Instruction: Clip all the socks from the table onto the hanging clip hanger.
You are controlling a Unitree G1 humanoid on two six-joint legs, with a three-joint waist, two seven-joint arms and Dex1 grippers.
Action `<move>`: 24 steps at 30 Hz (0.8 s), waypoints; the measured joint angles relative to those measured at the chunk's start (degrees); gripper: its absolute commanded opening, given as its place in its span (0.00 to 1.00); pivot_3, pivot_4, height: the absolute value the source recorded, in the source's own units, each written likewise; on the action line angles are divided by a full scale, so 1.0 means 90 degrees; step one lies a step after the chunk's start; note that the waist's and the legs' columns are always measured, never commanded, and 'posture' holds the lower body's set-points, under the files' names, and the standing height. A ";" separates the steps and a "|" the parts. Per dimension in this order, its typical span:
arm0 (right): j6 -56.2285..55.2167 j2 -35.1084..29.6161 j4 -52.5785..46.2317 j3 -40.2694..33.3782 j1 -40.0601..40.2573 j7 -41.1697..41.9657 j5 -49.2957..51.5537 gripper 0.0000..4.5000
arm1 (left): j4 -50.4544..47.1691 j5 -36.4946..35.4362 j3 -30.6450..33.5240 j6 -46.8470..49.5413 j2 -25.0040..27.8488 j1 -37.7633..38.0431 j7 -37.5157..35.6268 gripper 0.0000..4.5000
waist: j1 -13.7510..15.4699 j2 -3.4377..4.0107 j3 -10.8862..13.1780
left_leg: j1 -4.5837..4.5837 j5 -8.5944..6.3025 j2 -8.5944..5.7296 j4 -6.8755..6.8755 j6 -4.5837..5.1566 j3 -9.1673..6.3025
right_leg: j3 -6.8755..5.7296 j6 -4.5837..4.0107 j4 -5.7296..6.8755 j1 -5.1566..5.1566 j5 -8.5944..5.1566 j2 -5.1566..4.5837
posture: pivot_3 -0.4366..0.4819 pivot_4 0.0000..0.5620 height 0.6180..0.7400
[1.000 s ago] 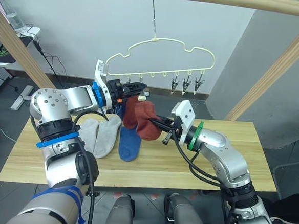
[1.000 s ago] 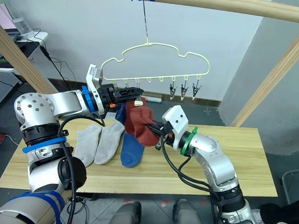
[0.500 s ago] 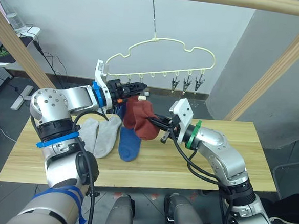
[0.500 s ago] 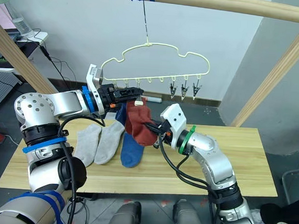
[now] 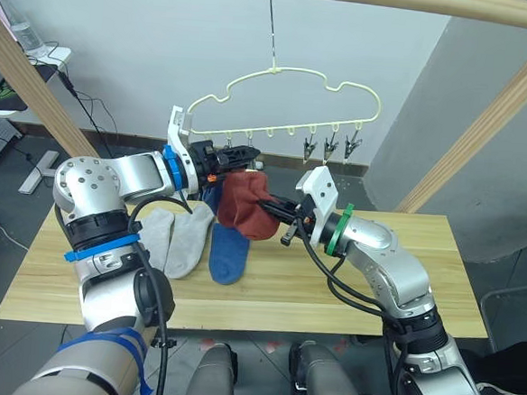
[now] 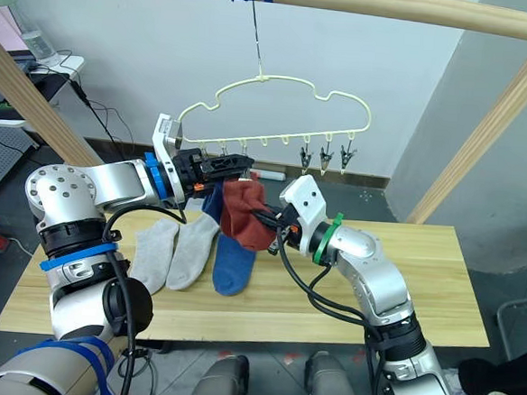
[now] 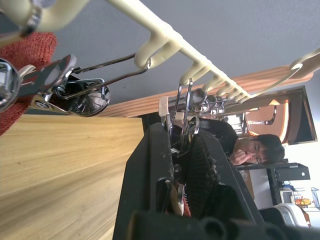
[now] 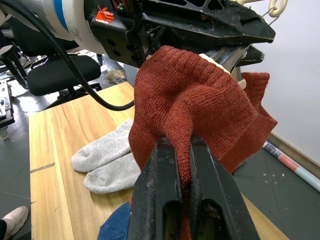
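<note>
Ribbed rust knit bunches in my right gripper (image 8: 182, 150), fingers pinching the red sock (image 5: 249, 206). My left gripper (image 5: 246, 154) squeezes a metal clip (image 7: 180, 107) on the wire hanger (image 5: 289, 95); two grey socks (image 5: 175, 236) lie flat on the plank table (image 5: 402, 289).

Rust red sock (image 5: 247, 207) bunched beneath the pale-yellow clip hanger (image 5: 288, 100); two grey socks (image 5: 175, 236) and a blue sock (image 5: 227, 254) flat on the bench (image 5: 440, 264).

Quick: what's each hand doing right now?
Left hand: closed on a small metal clip of the pale-yellow wire hanger.
Right hand: closed on a rust-red knit sock.
</note>
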 measured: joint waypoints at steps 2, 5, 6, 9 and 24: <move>0.0000 -0.0016 -0.0009 0.0003 0.0028 0.0003 0.0003 0.01 | 0.0000 0.0000 -0.0008 0.0000 0.0004 0.0004 -0.0003 0.07 | 0.0001 0.0000 0.0000 | 0.0000 0.0000 0.0000 0.0000 0.0000 0.0000 | 0.0000 0.0000 0.0000 0.0000 0.0000 0.0000 | 0.45 0.40 1.00; 0.0004 -0.0022 -0.0016 0.0003 0.0074 0.0000 0.0005 0.01 | 0.0001 -0.0001 -0.0002 -0.0001 0.0013 0.0004 -0.0003 0.07 | 0.0002 0.0000 0.0000 | 0.0000 0.0000 0.0000 0.0000 0.0000 0.0000 | 0.0001 0.0000 0.0001 0.0000 0.0000 0.0000 | 0.45 0.41 1.00; 0.0005 -0.0007 -0.0016 0.0003 0.0075 -0.0006 0.0007 0.01 | 0.0001 -0.0002 -0.0003 0.0000 0.0013 0.0005 -0.0003 0.07 | 0.0001 0.0000 0.0000 | 0.0000 0.0000 0.0000 0.0000 0.0000 0.0000 | 0.0001 0.0000 0.0001 0.0000 0.0000 0.0000 | 0.45 0.41 1.00; 0.0009 0.0081 -0.0015 -0.0008 0.0059 -0.0059 0.0014 0.01 | 0.0000 -0.0018 0.0000 0.0008 0.0013 0.0008 -0.0003 0.07 | 0.0000 0.0000 0.0000 | 0.0000 0.0000 0.0001 0.0000 0.0000 0.0000 | 0.0001 0.0000 0.0001 0.0000 0.0000 0.0000 | 0.44 0.41 1.00; 0.0017 0.0248 0.0101 -0.0129 -0.0261 -0.0190 0.0075 0.00 | -0.0428 -0.0030 -0.0581 -0.0488 0.0230 0.0374 -0.0556 0.24 | -0.0003 0.0000 0.0000 | -0.0002 0.0000 0.0003 -0.0001 0.0000 -0.0002 | 0.0009 -0.0001 -0.0001 -0.0003 0.0000 -0.0001 | 0.44 0.41 1.00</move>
